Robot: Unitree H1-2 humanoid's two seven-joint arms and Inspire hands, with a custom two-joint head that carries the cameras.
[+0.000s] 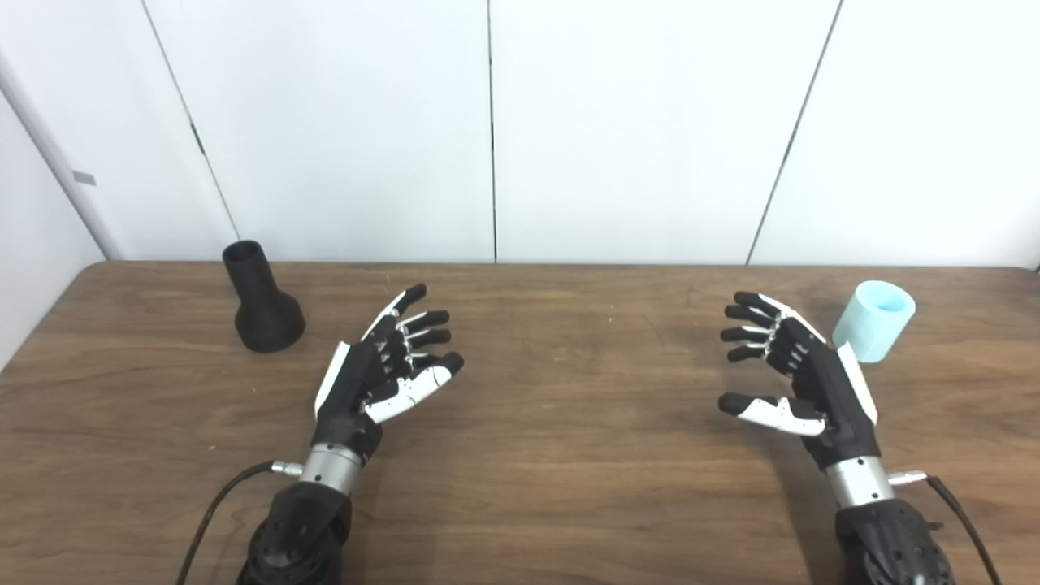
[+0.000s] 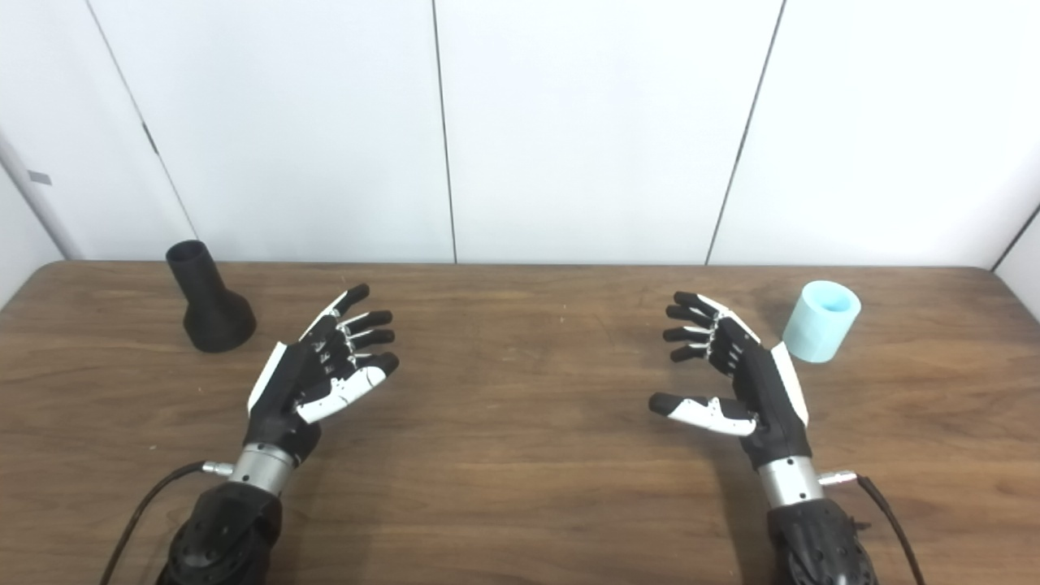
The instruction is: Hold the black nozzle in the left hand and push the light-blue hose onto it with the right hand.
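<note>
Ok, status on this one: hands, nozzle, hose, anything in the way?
Left hand open, right hand open, both empty. Black nozzle upright, far left. Light-blue hose far right, untouched. Nothing between hands and parts.

I count one black nozzle (image 1: pixel 260 309), one light-blue hose (image 1: pixel 876 320), one table (image 1: pixel 569 487), and two hands: left hand (image 1: pixel 382 374), right hand (image 1: pixel 800 374).
</note>
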